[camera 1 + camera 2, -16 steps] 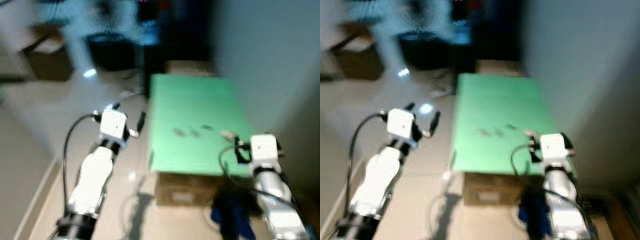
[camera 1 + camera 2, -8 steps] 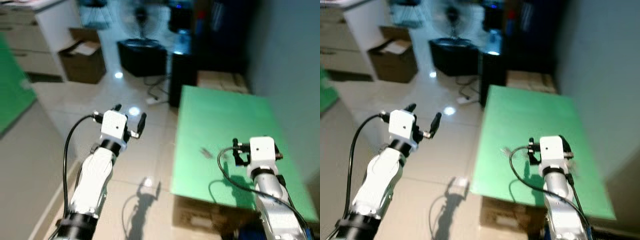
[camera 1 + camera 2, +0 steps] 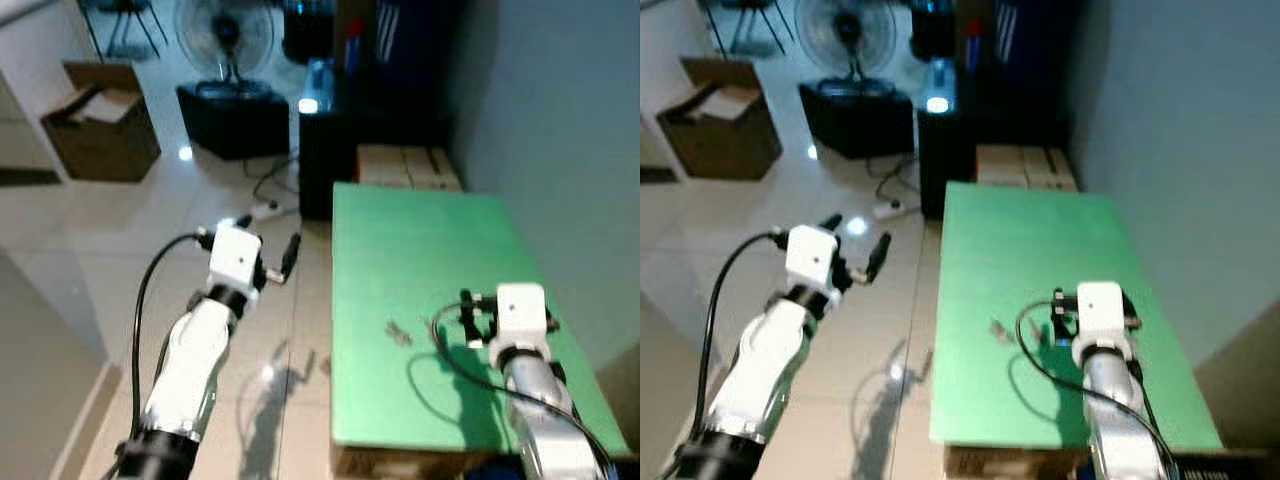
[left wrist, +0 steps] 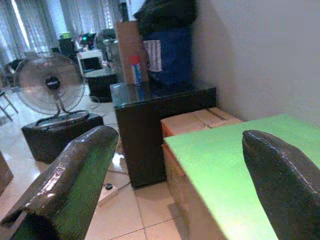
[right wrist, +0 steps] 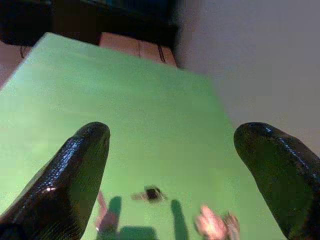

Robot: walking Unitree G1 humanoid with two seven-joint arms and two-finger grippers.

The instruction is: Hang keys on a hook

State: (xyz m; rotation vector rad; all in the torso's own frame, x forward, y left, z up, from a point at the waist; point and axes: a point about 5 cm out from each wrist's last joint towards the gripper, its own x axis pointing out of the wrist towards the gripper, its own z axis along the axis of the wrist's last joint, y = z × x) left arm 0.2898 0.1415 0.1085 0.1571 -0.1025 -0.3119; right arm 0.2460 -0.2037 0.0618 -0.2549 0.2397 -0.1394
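My right pincer (image 5: 170, 170) hung spread and empty over the green tabletop (image 3: 420, 240), lined up toward the keys (image 3: 398, 333) lying mid-surface near my end. Left pincer (image 3: 270, 255) gaped too, parked off the tabletop's left edge above the floor (image 3: 120, 230), out of the way.

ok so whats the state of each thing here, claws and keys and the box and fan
left claw: open, empty, over the floor
right claw: open, empty, above the green tabletop
small metal keys: lying loose on the tabletop, not yet picked up
brown cardboard box: flaps open
round standing fan: upright on a black box
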